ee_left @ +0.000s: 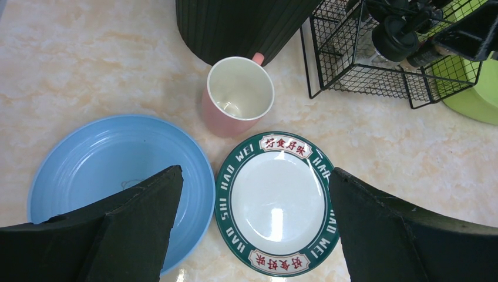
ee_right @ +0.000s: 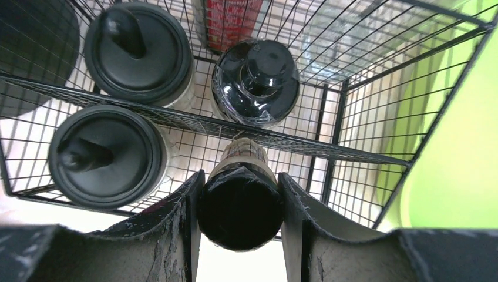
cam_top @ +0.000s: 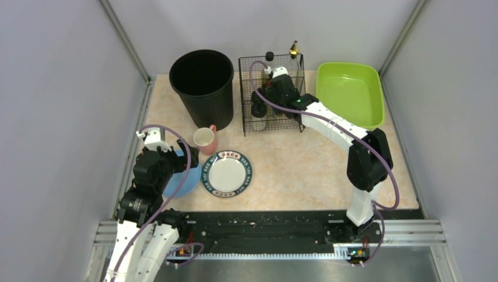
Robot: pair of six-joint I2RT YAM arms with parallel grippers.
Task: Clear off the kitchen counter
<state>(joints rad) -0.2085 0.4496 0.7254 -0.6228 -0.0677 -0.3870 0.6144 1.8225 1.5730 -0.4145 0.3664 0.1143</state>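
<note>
Left gripper (ee_left: 253,176): jaws spread wide, nothing between them, hovering above the meeting edges of the blue plate (ee_left: 111,170) and the green-rimmed plate (ee_left: 276,202). The 2 plates lie rim to rim, touching or nearly so, at the front-left of the kitchen counter (cam_top: 305,170), the beige speckled top between the grey walls. Pink mug (ee_left: 238,97) stands mouth up just behind the 2 plates and just in front of the black bin (cam_top: 202,82). Right of the bin, wire rack (cam_top: 272,94) at the back of the counter. Right gripper (ee_right: 239,182) comes down into it from above, fingers clamped on the top of a dark-capped bottle (ee_right: 238,220), held upright beside 2 black-lidded jars (ee_right: 106,155) and 1 glossy black-capped bottle (ee_right: 255,76); cannot tell whether its base rests on the rack floor. Lime-green tray (cam_top: 349,94) just right of the rack. Judgement: step in hand is stowing this bottle in the rack. Next move calls for a straight descent between the wires, release only once seated, then a vertical lift clear of the neighbouring lids. 2 plates and 1 mug are not yet cleared; the left arm looks poised for them
</note>
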